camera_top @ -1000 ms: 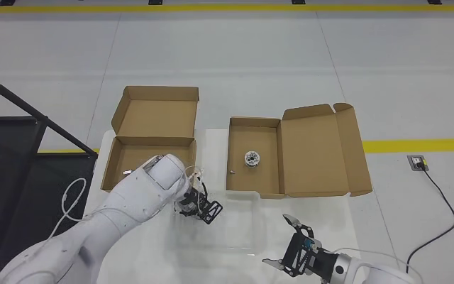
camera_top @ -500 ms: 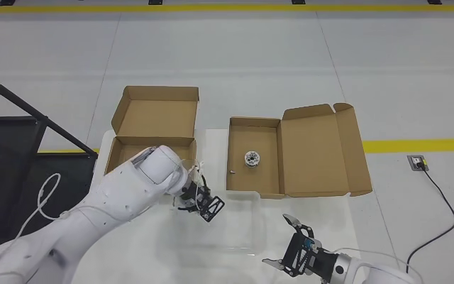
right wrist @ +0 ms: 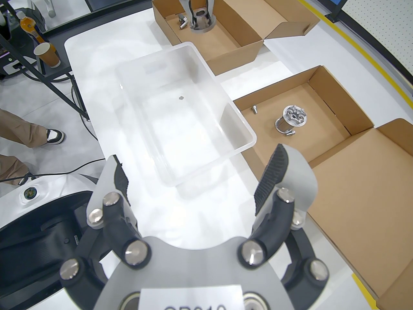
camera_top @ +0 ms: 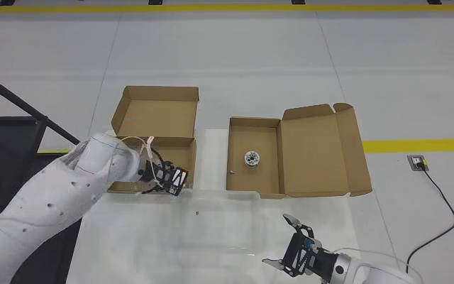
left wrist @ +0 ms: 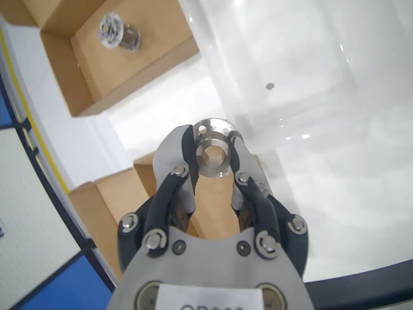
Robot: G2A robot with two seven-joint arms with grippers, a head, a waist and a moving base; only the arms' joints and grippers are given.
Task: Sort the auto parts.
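Clamped in the left gripper [left wrist: 211, 149]: a flanged metal part [left wrist: 213, 127], pinched by its hub, fingers drawn in narrow on either side. Hanging over the near right corner of the left box [camera_top: 159, 113], just beside the far left corner of the clear bin [right wrist: 248, 135]. On that box's floor, close by, a small metal piece [right wrist: 182, 21]. In the right box [camera_top: 262, 177], well apart, a round silver part [camera_top: 251, 157] and a small bolt [right wrist: 255, 108]. At the table's near right edge, the right gripper [right wrist: 198, 162], spread wide, gripping nothing, touching nothing.
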